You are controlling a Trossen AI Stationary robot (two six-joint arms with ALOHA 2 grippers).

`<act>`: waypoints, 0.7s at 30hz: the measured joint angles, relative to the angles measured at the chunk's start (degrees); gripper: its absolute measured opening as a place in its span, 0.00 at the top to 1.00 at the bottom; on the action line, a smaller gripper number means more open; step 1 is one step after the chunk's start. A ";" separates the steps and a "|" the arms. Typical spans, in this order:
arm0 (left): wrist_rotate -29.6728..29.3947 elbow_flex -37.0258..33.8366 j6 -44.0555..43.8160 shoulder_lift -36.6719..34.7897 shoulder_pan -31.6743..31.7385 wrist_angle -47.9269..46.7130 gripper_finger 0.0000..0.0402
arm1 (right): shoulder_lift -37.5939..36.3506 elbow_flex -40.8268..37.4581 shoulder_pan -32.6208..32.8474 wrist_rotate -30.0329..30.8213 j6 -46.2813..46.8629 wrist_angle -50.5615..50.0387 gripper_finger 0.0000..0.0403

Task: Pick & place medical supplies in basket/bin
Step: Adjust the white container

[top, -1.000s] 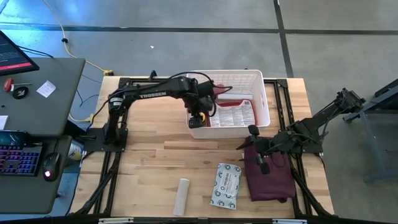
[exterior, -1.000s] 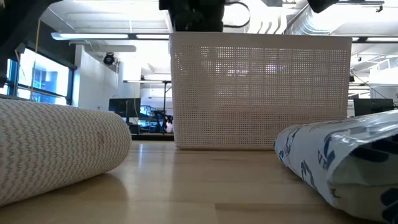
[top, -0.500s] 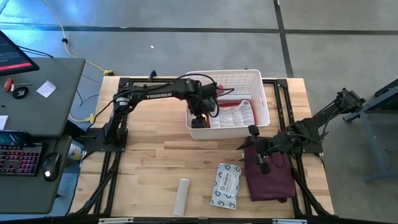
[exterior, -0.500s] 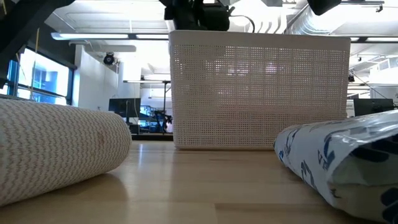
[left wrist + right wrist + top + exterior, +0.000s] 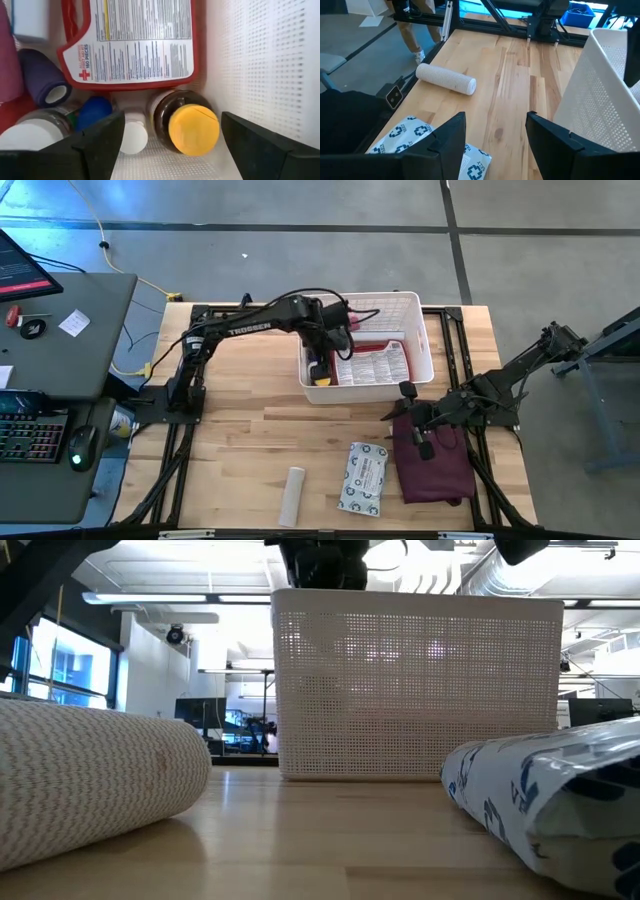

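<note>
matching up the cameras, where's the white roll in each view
High view: white roll on the table's near edge, left of the packet.
Low view: large at left.
Left wrist view: not in it.
Right wrist view: on bare wood.
Shared landmark: the white basket.

supplies (image 5: 194, 128) inside white basket (image 5: 425, 350)
</note>
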 joint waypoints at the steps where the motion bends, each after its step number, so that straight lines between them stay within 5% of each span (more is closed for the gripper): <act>1: 0.03 0.37 -0.04 0.00 0.00 -0.21 0.10 | 0.00 0.00 0.02 -0.02 0.23 -0.26 0.51; 14: -2.28 14.40 1.79 -0.15 -1.22 -8.55 0.10 | 0.06 0.00 0.02 0.15 0.72 -1.35 0.51; 21: -5.99 12.18 2.36 -7.39 -3.51 3.92 0.10 | 4.35 0.00 0.74 -0.48 1.02 5.21 0.51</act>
